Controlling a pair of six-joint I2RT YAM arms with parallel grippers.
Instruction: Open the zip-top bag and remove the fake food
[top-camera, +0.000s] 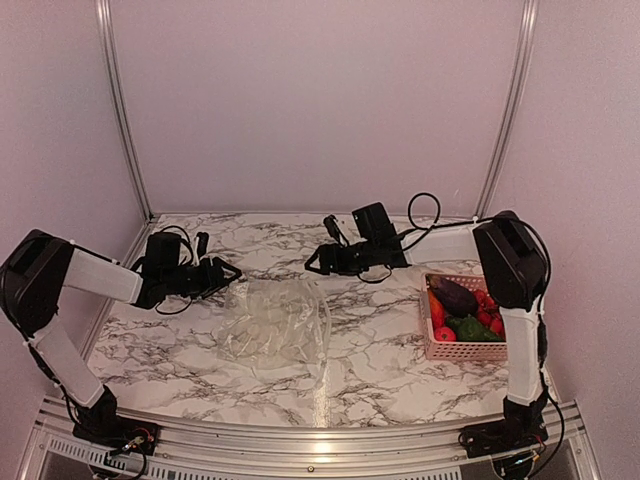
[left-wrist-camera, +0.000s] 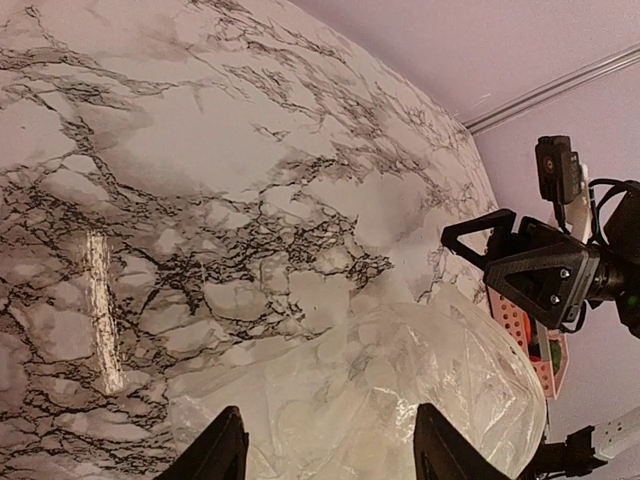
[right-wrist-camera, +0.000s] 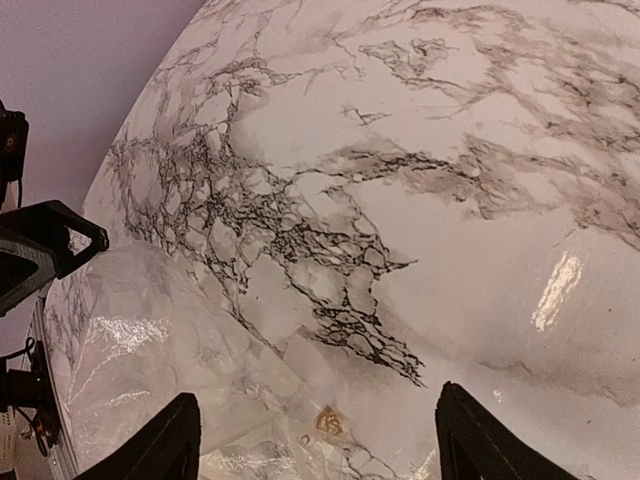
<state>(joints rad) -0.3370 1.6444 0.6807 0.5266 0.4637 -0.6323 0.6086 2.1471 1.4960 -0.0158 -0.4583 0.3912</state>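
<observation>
**Asker:** How do your pincers stand?

**Me:** My left pincer (left-wrist-camera: 330, 455) has its two fingers set wide apart, with nothing between them. My right pincer (right-wrist-camera: 320, 445) is spread even wider and also carries nothing. I cannot tell whether either one's tips touch the plastic below.

**Asker:** What can you count?

**Me:** There is one zip-top bag (top-camera: 275, 325), clear and crumpled, lying on the marble counter (top-camera: 380, 370). There is one pink basket (top-camera: 465, 351) at the right edge. The fake food (top-camera: 462, 312) sits inside it: one dark purple piece (top-camera: 455, 295), one green pepper (top-camera: 470, 328) and several red pieces (top-camera: 445, 333). They are too crowded for me to number exactly.

**Asker:** Where is the bag relative to you?

**Me:** It lies between my two pincers and a little nearer than both. My left pincer hangs at its far left corner, pointing right. My right pincer hangs just beyond its far right edge, pointing left. In each wrist view the plastic spreads under and ahead of my fingertips. The basket is well apart from the bag, beside my right arm.
</observation>
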